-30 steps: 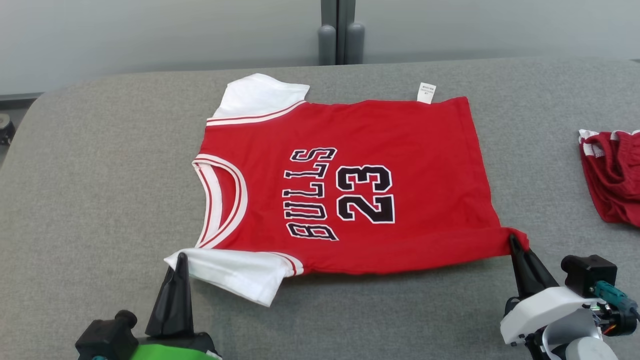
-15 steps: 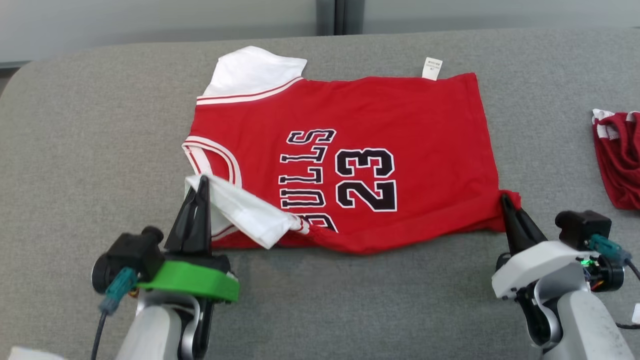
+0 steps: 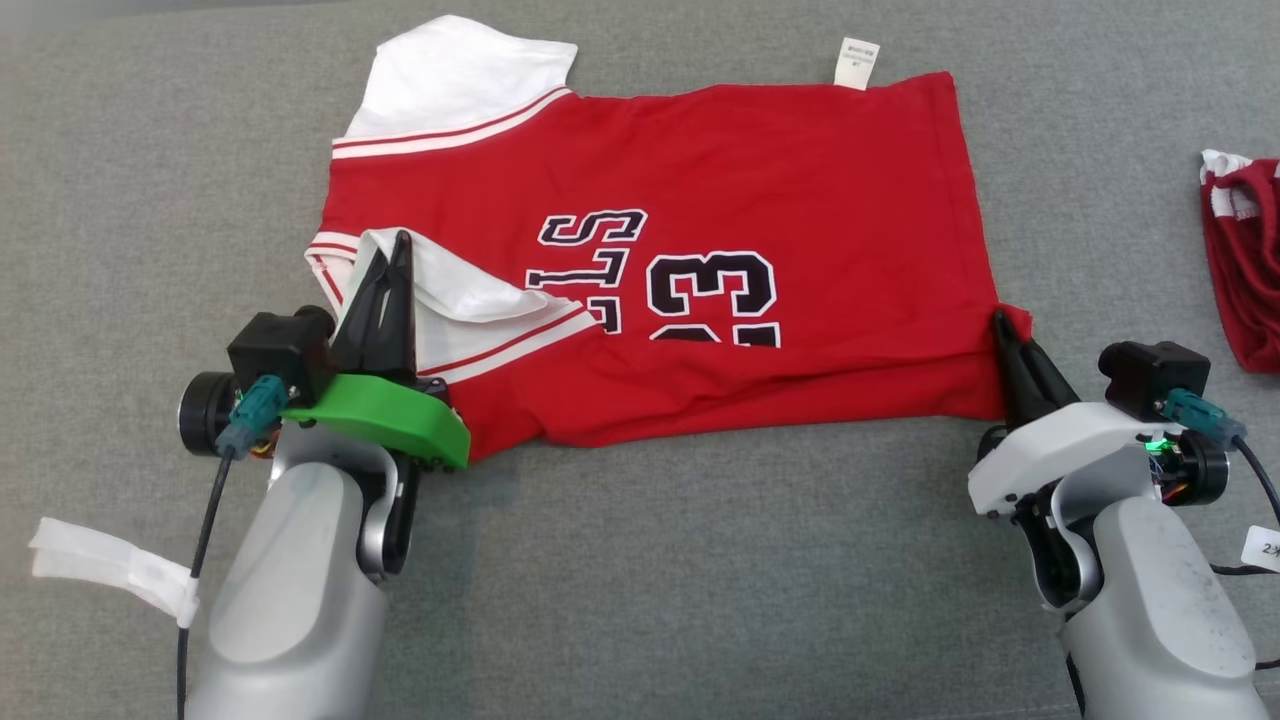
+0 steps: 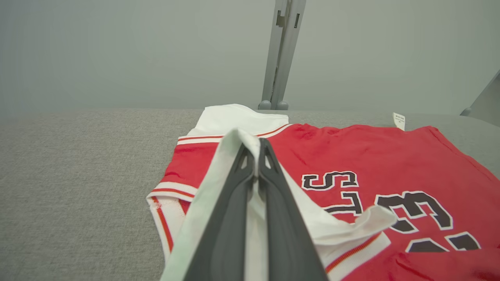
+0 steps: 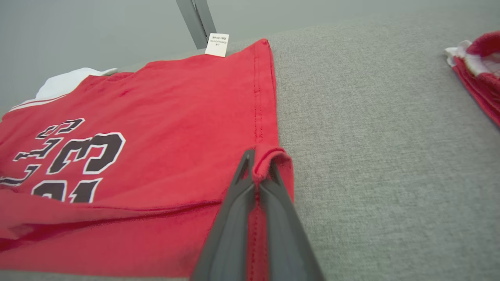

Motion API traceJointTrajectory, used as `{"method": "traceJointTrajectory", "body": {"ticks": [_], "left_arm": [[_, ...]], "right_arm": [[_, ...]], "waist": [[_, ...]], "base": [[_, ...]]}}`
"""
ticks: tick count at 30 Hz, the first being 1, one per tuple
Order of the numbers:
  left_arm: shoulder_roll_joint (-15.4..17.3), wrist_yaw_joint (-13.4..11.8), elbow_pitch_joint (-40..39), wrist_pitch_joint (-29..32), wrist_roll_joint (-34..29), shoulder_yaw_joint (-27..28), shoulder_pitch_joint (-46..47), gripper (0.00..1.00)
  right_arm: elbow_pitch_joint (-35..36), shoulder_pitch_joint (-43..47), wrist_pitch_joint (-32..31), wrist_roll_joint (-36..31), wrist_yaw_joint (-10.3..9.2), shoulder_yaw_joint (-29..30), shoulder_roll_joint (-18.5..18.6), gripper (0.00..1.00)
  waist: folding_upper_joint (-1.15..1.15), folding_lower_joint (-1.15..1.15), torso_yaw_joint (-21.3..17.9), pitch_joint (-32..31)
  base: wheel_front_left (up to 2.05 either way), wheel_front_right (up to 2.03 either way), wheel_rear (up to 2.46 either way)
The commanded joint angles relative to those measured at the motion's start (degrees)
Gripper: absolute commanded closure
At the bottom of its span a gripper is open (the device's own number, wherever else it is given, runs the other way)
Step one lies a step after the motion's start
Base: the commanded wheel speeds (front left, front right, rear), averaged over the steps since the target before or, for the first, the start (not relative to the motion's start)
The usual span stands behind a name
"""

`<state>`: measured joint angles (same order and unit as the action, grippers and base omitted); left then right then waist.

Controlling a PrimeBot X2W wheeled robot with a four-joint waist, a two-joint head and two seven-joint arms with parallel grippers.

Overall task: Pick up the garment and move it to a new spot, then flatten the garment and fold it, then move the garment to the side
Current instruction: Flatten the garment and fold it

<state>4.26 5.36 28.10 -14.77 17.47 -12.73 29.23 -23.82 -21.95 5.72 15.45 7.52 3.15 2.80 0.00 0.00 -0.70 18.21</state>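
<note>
One grey table (image 3: 640, 600) holds one red jersey (image 3: 800, 170) at its middle, the near edge lifted over. One other red garment (image 3: 1245, 270) lies well apart on the right. Two grippers grip the jersey: the left gripper (image 3: 400, 242) has its fingers clamped on the white sleeve (image 3: 470, 292), and the right gripper (image 3: 999, 322) on the hem corner (image 3: 1018, 320). One white label (image 3: 856, 62) sticks out at the far edge.

Left hand (image 4: 257, 147) tight on white sleeve (image 4: 336, 228)
</note>
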Motion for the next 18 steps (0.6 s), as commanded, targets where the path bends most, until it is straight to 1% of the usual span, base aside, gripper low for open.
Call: {"method": "traceJointTrajectory", "body": {"ticks": [1,2,3,4,5,6,7,12,18], "left_arm": [[0.0,-0.1,0.6,-0.5,-0.4,0.6,1.4,1.0],[0.0,-0.4,0.7,-0.5,-0.4,1.2,1.9,1.0],[-0.1,-0.5,0.3,-0.4,-0.5,1.7,2.2,1.0],[-0.2,-0.7,-0.4,-0.4,-0.8,2.5,2.3,1.0],[-0.2,-0.8,-0.8,-0.4,-0.9,2.9,2.1,0.7],[-0.3,-0.8,-1.2,-0.4,-1.4,3.3,1.8,0.26],[-0.4,-0.7,-1.5,-0.4,-1.7,3.6,1.5,0.0],[-0.7,-0.1,-3.4,-0.4,-2.5,4.8,-0.6,0.0],[-1.0,0.3,-6.9,-0.4,-1.9,6.6,-5.5,0.0]], "right_arm": [[-0.8,-0.8,0.7,0.3,-0.07,-0.1,0.2,0.66],[-1.3,-1.3,1.3,0.5,-0.07,-0.3,0.2,0.35],[-1.6,-1.6,2.0,0.6,-0.07,-0.4,0.2,0.0],[-2.0,-2.0,2.9,0.6,-0.07,-0.5,0.2,0.0],[-2.3,-2.2,3.4,0.6,-0.07,-0.7,0.2,0.0],[-2.7,-2.4,4.1,0.6,-0.07,-0.8,0.2,0.0],[-2.9,-2.5,4.5,0.7,-0.07,-0.9,0.2,0.0],[-2.9,-2.7,6.4,-1.2,-0.07,-0.6,0.2,0.0],[0.8,0.1,7.8,-3.6,-0.07,0.6,0.2,0.0]], "waist": [[0.0,0.0,-0.4,0.5],[0.0,0.0,-0.4,0.6],[0.0,0.0,-0.4,0.7],[0.0,0.0,-0.5,0.8],[0.0,0.0,-0.5,0.8],[0.0,0.0,-0.5,0.7],[0.0,0.0,-0.5,0.7],[0.0,0.0,-0.4,-0.1],[0.0,0.0,-0.2,-2.5]], "base": [[0.0,0.0,0.0],[0.0,0.0,0.0],[0.0,0.0,0.0],[0.0,0.0,0.0],[0.0,0.0,0.0],[0.0,0.0,0.0],[0.0,0.0,0.0],[0.0,0.0,0.0],[0.0,0.0,0.0]]}}
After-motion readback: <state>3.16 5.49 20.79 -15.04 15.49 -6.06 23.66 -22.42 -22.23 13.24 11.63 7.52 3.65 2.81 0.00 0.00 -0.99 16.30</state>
